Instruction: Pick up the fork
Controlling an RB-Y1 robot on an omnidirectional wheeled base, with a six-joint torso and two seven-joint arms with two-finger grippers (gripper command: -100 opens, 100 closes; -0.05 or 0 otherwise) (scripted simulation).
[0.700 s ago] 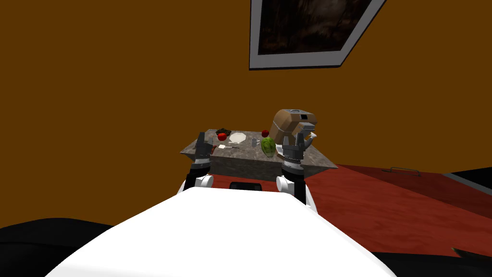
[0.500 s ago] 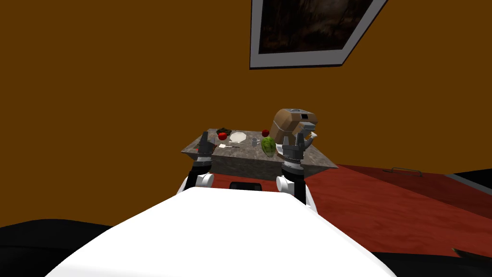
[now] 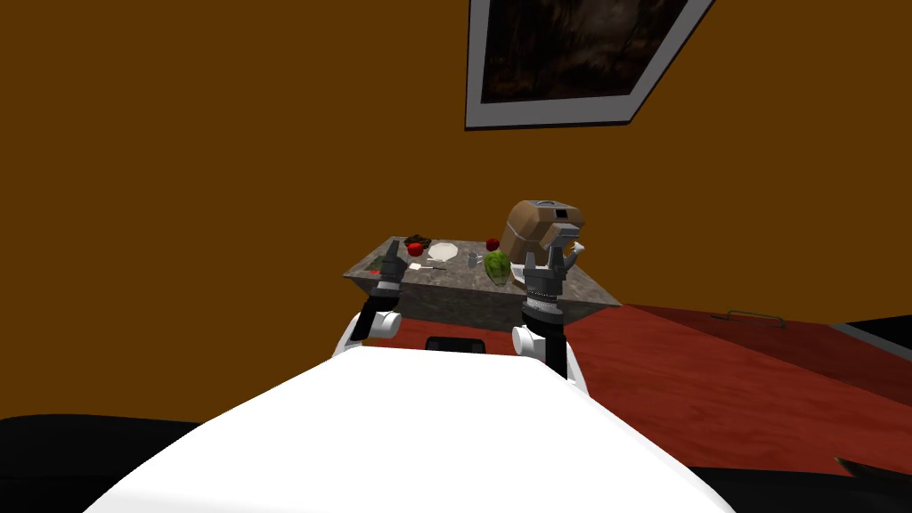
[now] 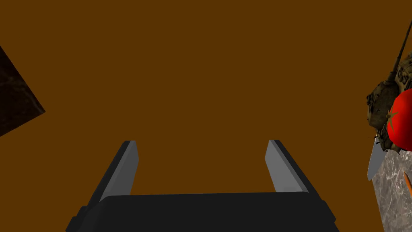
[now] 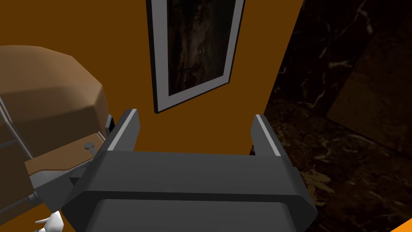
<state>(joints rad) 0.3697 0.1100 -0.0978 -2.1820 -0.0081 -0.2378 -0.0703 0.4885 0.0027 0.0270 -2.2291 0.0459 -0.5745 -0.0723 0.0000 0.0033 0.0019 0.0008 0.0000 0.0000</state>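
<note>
While my left gripper [image 3: 391, 252] and right gripper [image 3: 543, 256] both hang open mid-frame, I judge that reaching for the thin fork [image 3: 431, 267] could knock the tomato [image 3: 414, 249] near it.

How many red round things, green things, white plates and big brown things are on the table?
Red round things: 2
Green thing: 1
White plate: 1
Big brown thing: 1
Total: 5
</note>
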